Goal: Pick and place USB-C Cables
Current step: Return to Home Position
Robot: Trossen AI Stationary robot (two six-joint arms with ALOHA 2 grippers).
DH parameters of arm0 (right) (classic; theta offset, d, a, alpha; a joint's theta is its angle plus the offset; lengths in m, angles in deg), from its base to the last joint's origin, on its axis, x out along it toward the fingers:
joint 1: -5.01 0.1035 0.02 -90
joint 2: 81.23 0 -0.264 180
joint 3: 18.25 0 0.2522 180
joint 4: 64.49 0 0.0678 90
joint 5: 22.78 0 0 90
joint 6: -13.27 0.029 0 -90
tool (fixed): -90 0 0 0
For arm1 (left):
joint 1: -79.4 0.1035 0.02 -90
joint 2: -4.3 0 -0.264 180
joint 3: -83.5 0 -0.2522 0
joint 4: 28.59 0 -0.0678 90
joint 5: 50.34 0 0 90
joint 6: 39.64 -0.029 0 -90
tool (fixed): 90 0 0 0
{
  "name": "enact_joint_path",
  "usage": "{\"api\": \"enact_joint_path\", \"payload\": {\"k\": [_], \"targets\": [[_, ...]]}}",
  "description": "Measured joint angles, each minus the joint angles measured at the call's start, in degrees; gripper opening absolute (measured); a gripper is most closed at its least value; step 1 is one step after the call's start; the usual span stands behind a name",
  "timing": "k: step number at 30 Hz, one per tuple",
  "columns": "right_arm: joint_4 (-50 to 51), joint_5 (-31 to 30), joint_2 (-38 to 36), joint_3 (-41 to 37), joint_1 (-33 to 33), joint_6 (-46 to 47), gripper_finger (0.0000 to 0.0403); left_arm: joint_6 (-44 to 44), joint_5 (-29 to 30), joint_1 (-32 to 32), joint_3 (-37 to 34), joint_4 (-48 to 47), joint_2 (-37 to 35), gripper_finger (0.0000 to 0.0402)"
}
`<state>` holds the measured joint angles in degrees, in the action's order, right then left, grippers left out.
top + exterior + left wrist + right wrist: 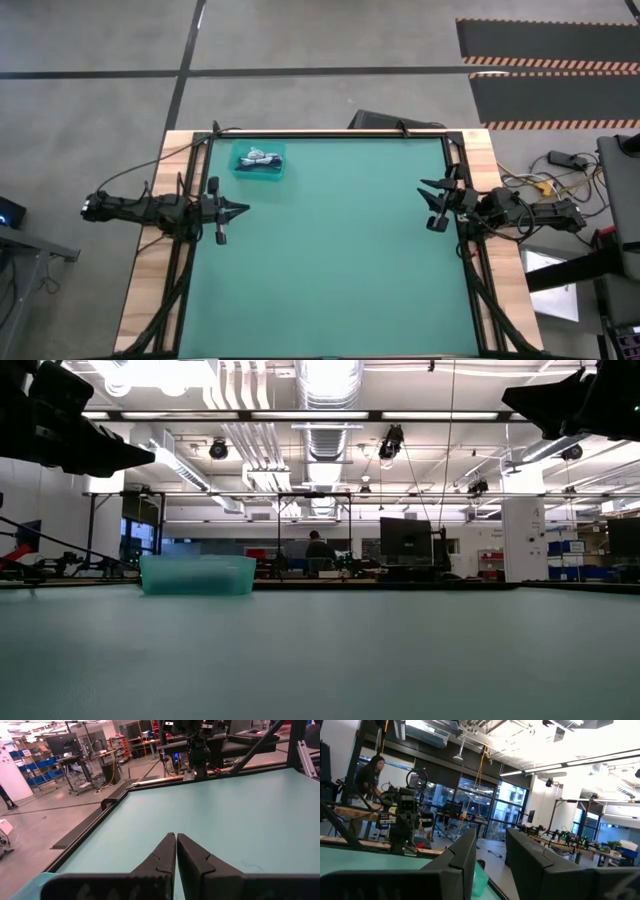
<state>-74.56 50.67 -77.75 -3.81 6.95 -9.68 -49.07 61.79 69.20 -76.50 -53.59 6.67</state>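
Both arms are pulled to the table's edges and hang above the green table mat (pixel 330 270), touching nothing.

Left gripper (pixel 244 209): at the left edge, pointing inward across the mat. In its wrist view the left gripper (pixel 176 836) has its two dark fingers pressed together with only a hairline seam between them. Closed, holding nothing.

Right gripper (pixel 424 189): at the right edge, facing the left one, well apart from it. In its wrist view the right gripper (pixel 490 832) shows a clear gap between the fingers, with the room visible through it. Parted, empty.

The small teal translucent plastic bin (pixel 240 165) sits on the mat at the far-left corner, near the left arm and well away from the right. From table height the bin (pixel 198 574) stands upright and flat on the mat.

USB-C cables (pixel 262 157): lying inside the bin as a small heap. I make out white coils and a darker bundle beside them, but I cannot count them from above. No cable shows on the open mat.
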Motion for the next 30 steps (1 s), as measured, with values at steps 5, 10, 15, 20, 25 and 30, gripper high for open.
{"api": "enact_joint_path", "payload": {"k": [5, 10, 15, 20, 25, 30], "targets": [[0.0, 0.0, 0.0, 0.0, 0.0, 0.0, 0.01, 0.0, 0.0, 0.0, 0.0, 0.0, 0.0, 0.0], [0.0, 0.0, 0.0, 0.0, 0.0, 0.0, 0.0093, 0.0, 0.0, 0.0, 0.0, 0.0, 0.0, 0.0], [0.0, 0.0, 0.0, 0.0, 0.0, 0.0, 0.0089, 0.0, 0.0, 0.0, 0.0, 0.0, 0.0, 0.0], [0.0, 0.0, 0.0, 0.0, 0.0, 0.0, 0.0091, 0.0, 0.0, 0.0, 0.0, 0.0, 0.0, 0.0], [0.0, 0.0, 0.0, 0.0, 0.0, 0.0, 0.0088, 0.0, 0.0, 0.0, 0.0, 0.0, 0.0, 0.0], [0.0, 0.0, 0.0, 0.0, 0.0, 0.0, 0.0084, 0.0, 0.0, 0.0, 0.0, 0.0, 0.0, 0.0]]}}
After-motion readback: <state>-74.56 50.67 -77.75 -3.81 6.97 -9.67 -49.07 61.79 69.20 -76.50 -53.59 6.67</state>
